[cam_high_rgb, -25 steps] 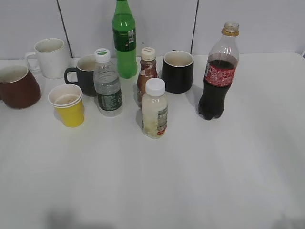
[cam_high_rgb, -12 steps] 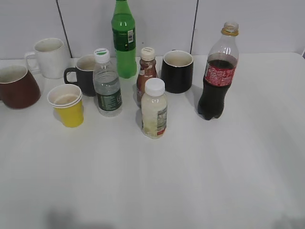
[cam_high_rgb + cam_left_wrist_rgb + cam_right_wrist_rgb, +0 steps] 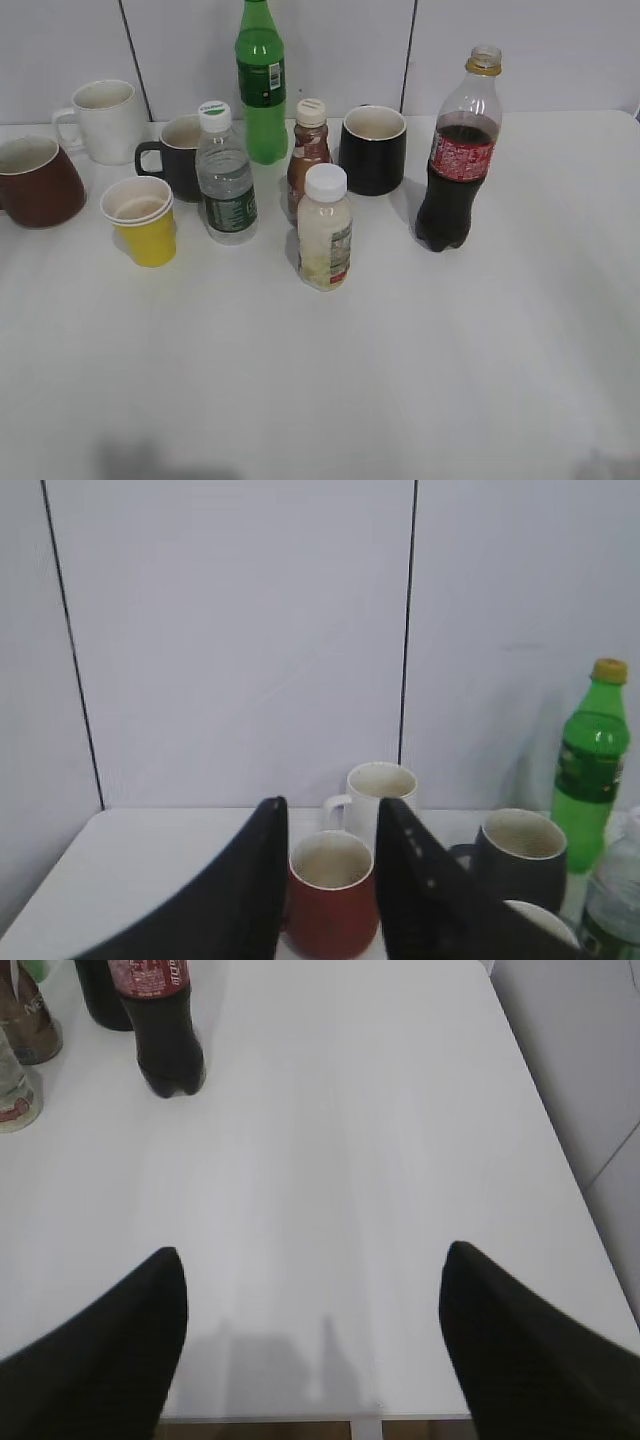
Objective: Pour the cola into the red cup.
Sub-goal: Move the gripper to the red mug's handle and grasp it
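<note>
The cola bottle (image 3: 455,160), tall and clear with dark liquid, a red label and a gold neck ring, stands upright at the right of the table. Its lower part also shows in the right wrist view (image 3: 160,1020). The red cup (image 3: 35,185) stands upright at the far left edge. In the left wrist view the red cup (image 3: 330,900) appears between and beyond the fingers of my left gripper (image 3: 330,805), which is open and empty. My right gripper (image 3: 310,1255) is wide open and empty above the table's near right part, well short of the cola. Neither gripper shows in the exterior view.
A white mug (image 3: 105,120), dark grey mug (image 3: 175,155), yellow paper cup (image 3: 143,220), water bottle (image 3: 225,180), green bottle (image 3: 260,85), small brown bottle (image 3: 308,155), white-capped pale bottle (image 3: 325,235) and black mug (image 3: 373,150) crowd the back between cup and cola.
</note>
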